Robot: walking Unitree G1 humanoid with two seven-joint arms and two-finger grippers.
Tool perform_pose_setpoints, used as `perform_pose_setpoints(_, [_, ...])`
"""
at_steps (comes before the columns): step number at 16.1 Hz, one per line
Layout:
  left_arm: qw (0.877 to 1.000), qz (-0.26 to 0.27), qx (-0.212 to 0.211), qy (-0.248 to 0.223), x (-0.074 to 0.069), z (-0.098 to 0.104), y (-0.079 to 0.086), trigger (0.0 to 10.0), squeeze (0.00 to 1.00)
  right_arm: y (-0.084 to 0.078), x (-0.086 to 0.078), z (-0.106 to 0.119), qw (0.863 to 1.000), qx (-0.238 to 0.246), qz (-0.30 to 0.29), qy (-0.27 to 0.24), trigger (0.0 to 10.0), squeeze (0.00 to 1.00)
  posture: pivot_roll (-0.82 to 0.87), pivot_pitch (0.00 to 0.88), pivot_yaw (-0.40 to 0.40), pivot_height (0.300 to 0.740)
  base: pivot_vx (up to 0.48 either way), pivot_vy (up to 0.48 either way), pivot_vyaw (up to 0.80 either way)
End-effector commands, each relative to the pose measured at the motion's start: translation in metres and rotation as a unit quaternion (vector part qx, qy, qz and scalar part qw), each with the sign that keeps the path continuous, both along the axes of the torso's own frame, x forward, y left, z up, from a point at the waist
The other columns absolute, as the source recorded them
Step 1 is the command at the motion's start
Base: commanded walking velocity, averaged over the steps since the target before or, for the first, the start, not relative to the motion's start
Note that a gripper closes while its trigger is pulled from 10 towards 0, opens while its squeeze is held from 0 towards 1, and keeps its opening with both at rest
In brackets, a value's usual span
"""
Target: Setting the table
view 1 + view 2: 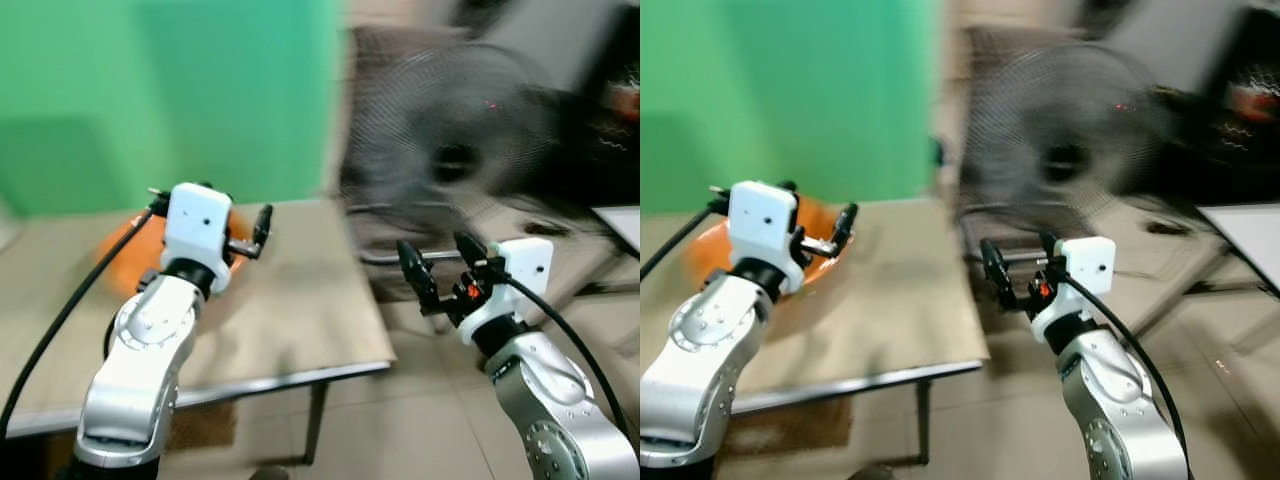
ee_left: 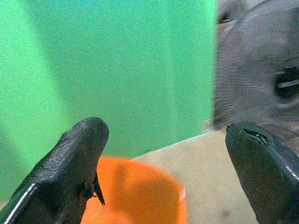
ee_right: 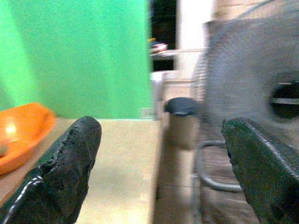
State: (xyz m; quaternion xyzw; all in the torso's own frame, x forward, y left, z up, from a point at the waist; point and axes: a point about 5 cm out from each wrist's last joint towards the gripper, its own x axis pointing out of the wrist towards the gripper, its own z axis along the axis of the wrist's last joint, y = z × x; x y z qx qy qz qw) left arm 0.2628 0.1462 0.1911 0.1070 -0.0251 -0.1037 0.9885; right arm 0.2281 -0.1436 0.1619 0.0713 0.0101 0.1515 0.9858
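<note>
The picture is blurred by camera motion. An orange bowl (image 1: 118, 248) sits on the tan table (image 1: 300, 320), in front of a green wall (image 1: 170, 90). My left gripper (image 1: 210, 202) hovers just above the bowl, open with nothing between its fingers; the left wrist view has the bowl (image 2: 135, 196) below the fingers (image 2: 74, 158). My right gripper (image 1: 432, 246) hangs in the air past the table's right edge, above the floor, open and holding nothing. In the right wrist view the bowl (image 3: 23, 130) lies far off across the table.
A large standing fan (image 1: 455, 150) is close behind the table's right corner, just beyond my right gripper. A small grey bin (image 3: 181, 119) stands on the floor by it. Another pale surface (image 1: 620, 222) reaches in at far right.
</note>
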Motion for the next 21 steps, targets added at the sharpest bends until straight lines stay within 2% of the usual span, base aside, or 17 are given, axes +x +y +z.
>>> perform_pose_setpoints(1, [1.000,-0.013,-0.002,-0.003,0.000,0.001,-0.008,10.0,0.00,-0.004,0.000,0.000,1.000,-0.001,-0.004,0.001,10.0,0.00,0.10,0.000,-0.032,0.740,0.000,-0.480,0.80])
perform_pose_setpoints(7, [1.000,-0.008,0.003,-0.003,-0.001,0.001,-0.005,10.0,0.00,-0.003,0.002,-0.003,1.000,0.014,-0.004,0.010,10.0,0.00,0.10,0.000,-0.038,0.740,0.000,-0.480,0.80])
perform_pose_setpoints(10, [1.000,0.002,-0.001,0.003,-0.001,-0.001,-0.002,10.0,0.00,0.002,0.002,-0.006,0.999,0.026,0.006,0.018,10.0,0.00,0.10,0.000,-0.039,0.740,0.000,0.000,0.69])
perform_pose_setpoints(14, [1.000,0.005,0.004,0.003,-0.002,-0.003,0.001,10.0,0.00,0.007,0.001,-0.012,0.998,0.058,0.003,0.039,10.0,0.00,0.11,0.000,-0.040,0.740,0.000,0.000,0.00])
perform_pose_setpoints(17, [1.000,0.001,0.004,0.003,-0.002,-0.002,0.002,10.0,0.00,0.013,-0.002,-0.018,0.998,0.040,0.024,0.050,10.0,0.00,0.11,0.000,-0.036,0.740,0.000,0.000,0.53])
perform_pose_setpoints(21, [1.000,-0.003,0.001,0.001,-0.003,-0.001,0.002,10.0,0.00,0.017,-0.002,-0.018,0.997,0.047,0.039,0.052,10.0,0.00,0.12,0.000,-0.038,0.740,0.277,0.000,0.80])
